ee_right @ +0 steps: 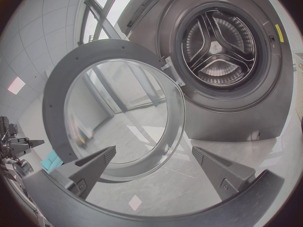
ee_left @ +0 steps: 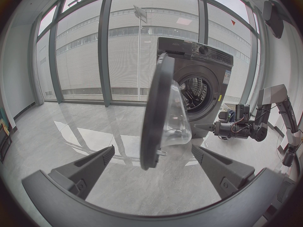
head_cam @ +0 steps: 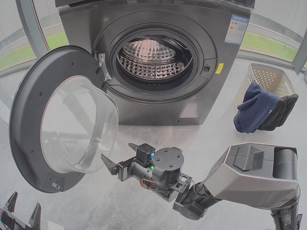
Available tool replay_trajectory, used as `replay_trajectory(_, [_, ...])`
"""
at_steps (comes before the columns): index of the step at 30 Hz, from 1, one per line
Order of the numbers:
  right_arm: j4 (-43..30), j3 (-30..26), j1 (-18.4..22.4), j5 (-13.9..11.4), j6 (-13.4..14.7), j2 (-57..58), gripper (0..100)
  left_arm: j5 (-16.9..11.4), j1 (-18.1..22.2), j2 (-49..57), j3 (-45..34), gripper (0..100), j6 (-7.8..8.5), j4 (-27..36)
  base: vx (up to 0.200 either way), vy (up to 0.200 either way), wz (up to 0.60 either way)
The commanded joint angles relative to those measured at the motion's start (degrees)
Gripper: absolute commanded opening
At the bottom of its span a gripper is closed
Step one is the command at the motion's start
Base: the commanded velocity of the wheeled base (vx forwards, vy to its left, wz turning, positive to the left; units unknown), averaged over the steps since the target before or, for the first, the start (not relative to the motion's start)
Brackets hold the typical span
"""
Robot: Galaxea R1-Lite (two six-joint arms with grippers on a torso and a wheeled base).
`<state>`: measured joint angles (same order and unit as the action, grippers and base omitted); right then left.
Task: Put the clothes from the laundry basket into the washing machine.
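Observation:
The grey washing machine (head_cam: 150, 112) stands ahead with its round door (head_cam: 28, 112) swung wide to the left. Its drum (head_cam: 153, 61) shows bare metal. To the right sits the beige laundry basket (head_cam: 271, 77), with a blue garment (head_cam: 255, 109) and a black garment (head_cam: 281, 111) draped over its front rim. My right gripper (head_cam: 116, 152) hangs open and empty low in front of the machine, pointing at the door's glass bowl (ee_right: 126, 117), far from the basket. At the lower left, my left gripper (head_cam: 22, 205) is open and empty, facing the door's edge (ee_left: 154, 111).
Glossy grey floor (head_cam: 105, 205) spreads around the machine. Glass walls with metal posts (head_cam: 27, 19) stand behind and to the sides. The open door takes up the space left of the machine. Open floor lies between the machine front and the basket.

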<state>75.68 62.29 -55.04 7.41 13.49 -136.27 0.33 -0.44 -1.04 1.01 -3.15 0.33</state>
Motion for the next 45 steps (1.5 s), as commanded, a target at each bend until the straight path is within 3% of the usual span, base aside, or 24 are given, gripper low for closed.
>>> replay_trajectory(1, [0.0, 0.5, 0.4, 0.1, 0.1, -0.7, 100, 0.0, 0.0, 1.0, -0.9, 100, -0.02, 0.0, 0.0, 0.0, 0.0])
replay_trajectory(7, [-1.9, 2.7, 1.6, -0.4, -0.2, -1.4, 100, 0.0, 0.0, 0.9, -0.9, 100, -0.11, 0.0, 0.0, 0.0, 0.0])
replay_trajectory(16, [-12.3, 16.2, -0.8, -0.6, -0.1, -6.5, 100, -0.1, 0.0, 0.9, -0.9, 100, -0.11, 0.0, 0.0, 0.0, 0.0])
replay_trajectory(24, [-15.9, 28.9, -3.1, 0.0, 0.0, -13.1, 100, 0.0, 0.0, 0.9, -0.9, 100, -0.11, 0.0, 0.0, 0.0, 0.0])
replay_trajectory(27, [-16.1, 29.5, -2.7, 0.2, 0.0, -12.9, 100, 0.0, 0.0, 0.9, -0.9, 100, -0.11, 0.0, 0.0, 0.0, 0.0])
replay_trajectory(30, [-15.8, 26.5, -1.5, 0.3, 0.1, -9.5, 100, 0.0, 0.0, 0.9, -0.9, 100, -0.11, 0.0, 0.0, 0.0, 0.0])
replay_trajectory(32, [-16.0, 20.8, 0.6, 0.4, 0.1, -3.6, 100, 0.0, 0.0, 1.0, -0.9, 100, -0.11, 0.0, 0.0, 0.0, 0.0])
replay_trajectory(36, [-16.0, 7.9, 4.3, 0.9, -0.2, 8.6, 100, 0.0, 0.0, 1.0, -0.9, 100, -0.11, 0.0, 0.0, 0.0, 0.0])
replay_trajectory(39, [-15.3, -5.9, 7.6, 1.2, -1.0, 20.6, 100, 0.0, 0.0, 0.9, -0.9, 100, -0.02, 0.0, 0.0, 0.0, 0.0])
replay_trajectory(45, [-14.1, -25.1, 15.5, 0.8, -1.2, 36.0, 100, 0.0, 0.0, 0.9, -0.8, 100, 0.07, 0.0, 0.0, 0.0, 0.0])
